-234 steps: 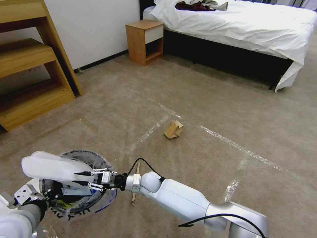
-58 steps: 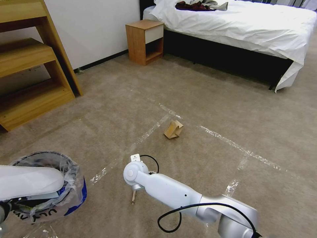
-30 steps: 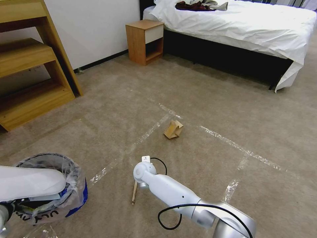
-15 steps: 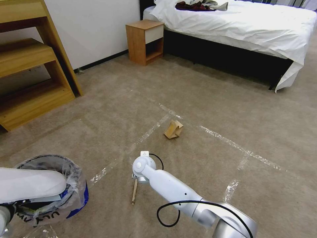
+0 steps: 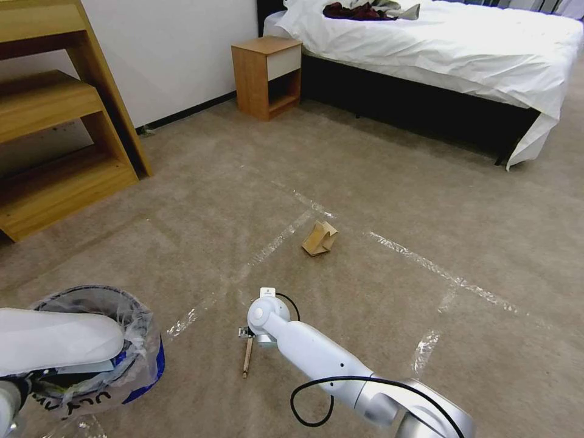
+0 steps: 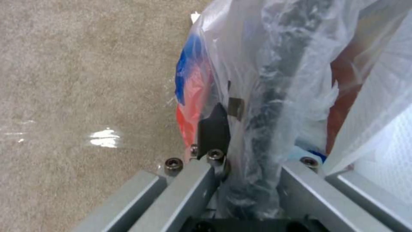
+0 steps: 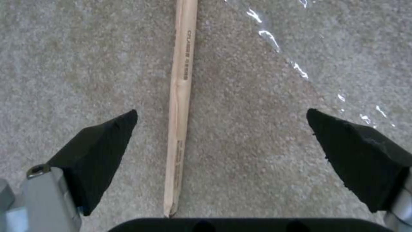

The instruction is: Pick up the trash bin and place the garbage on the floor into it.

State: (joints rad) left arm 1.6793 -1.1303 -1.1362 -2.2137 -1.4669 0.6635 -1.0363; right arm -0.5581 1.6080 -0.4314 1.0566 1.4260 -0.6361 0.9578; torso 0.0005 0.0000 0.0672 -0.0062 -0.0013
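Two pieces of garbage are counted on the floor (image 5: 365, 182): one thin wooden stick (image 5: 247, 359) and one folded brown cardboard piece (image 5: 320, 238). One trash bin (image 5: 131, 340), lined with a crinkly clear bag, is seen at about eight o'clock in the head view, with one flat white slipper (image 5: 58, 339) lying across its mouth. The bin's rim and bag are clamped between the fingers of the left gripper (image 6: 249, 141), as is seen in the left wrist view.

The right gripper (image 7: 221, 145) is held low over the stick, just past six o'clock in the head view; its two black fingertips (image 7: 101, 145) are spread wide, one on either side of the stick, and neither is touching it. The cardboard lies farther out, toward twelve o'clock from the stick, beside a tape crossing.

The floor is covered in beige carpet crossed by shiny tape strips (image 5: 426, 261). One bed (image 5: 456, 48) is placed at one o'clock, one wooden nightstand (image 5: 266, 76) at eleven, and one wooden shelf unit (image 5: 55, 121) at ten.
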